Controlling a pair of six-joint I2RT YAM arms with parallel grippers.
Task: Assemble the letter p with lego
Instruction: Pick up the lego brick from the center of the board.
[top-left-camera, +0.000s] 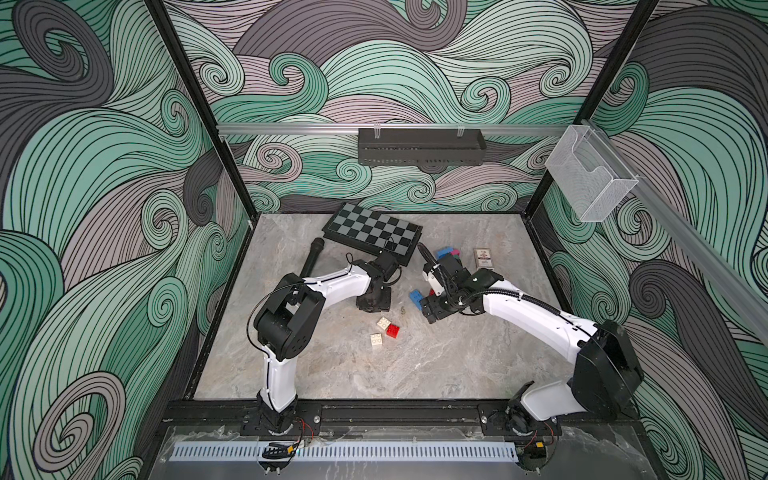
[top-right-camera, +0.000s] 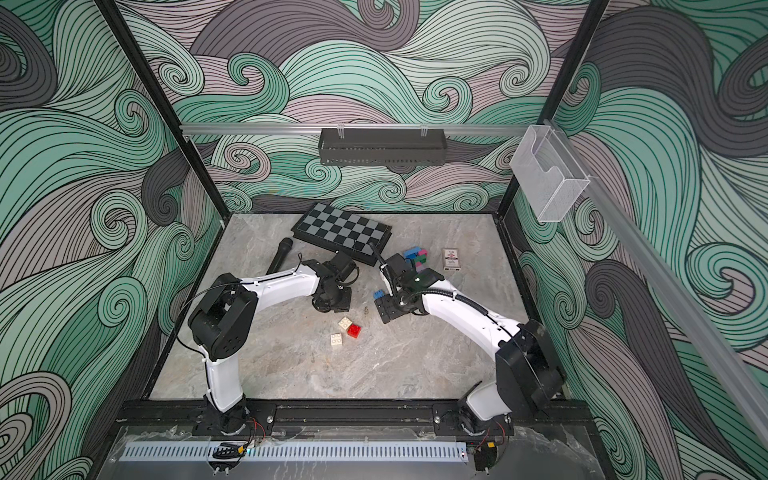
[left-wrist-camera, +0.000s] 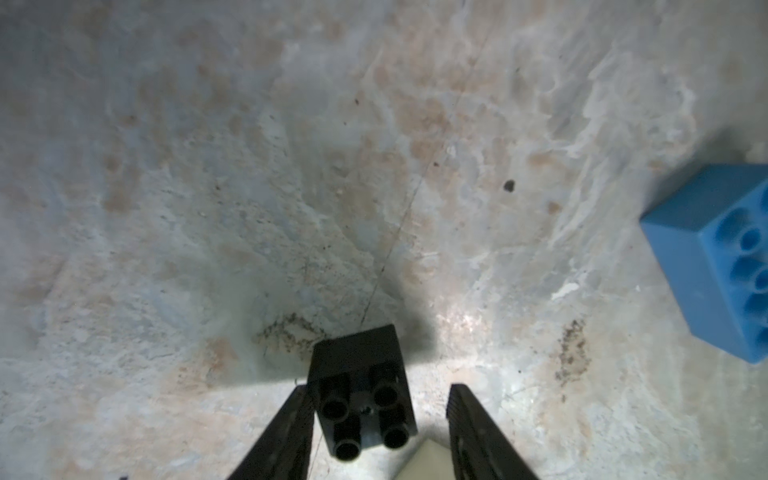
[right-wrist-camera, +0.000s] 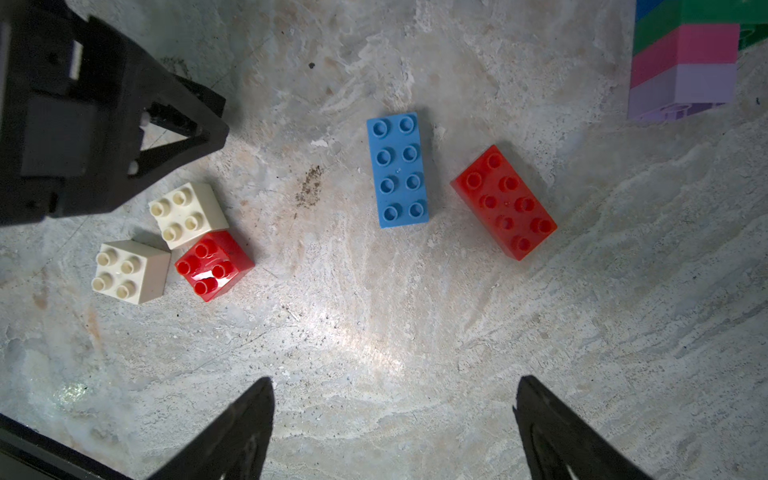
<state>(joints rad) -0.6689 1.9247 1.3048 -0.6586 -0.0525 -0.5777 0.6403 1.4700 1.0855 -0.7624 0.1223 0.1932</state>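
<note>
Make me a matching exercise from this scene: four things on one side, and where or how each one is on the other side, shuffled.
Things:
1. black brick
2. blue oblong brick
3. red square brick
4. right gripper

States:
A. right against a cream brick
B. open, with nothing in it
C. between the fingers of the left gripper
D. studs up, beside the red oblong brick, not touching it

Pairs: 1-C, 2-D, 3-A, 4-B

A red brick (top-left-camera: 392, 330) lies beside a cream brick (top-left-camera: 383, 322) (touching).

Left arm (top-left-camera: 336, 284) and right arm (top-left-camera: 536, 318) bent inward, left tool (left-wrist-camera: 378, 390) partly parted, right tool (right-wrist-camera: 395, 381) spread wide
</note>
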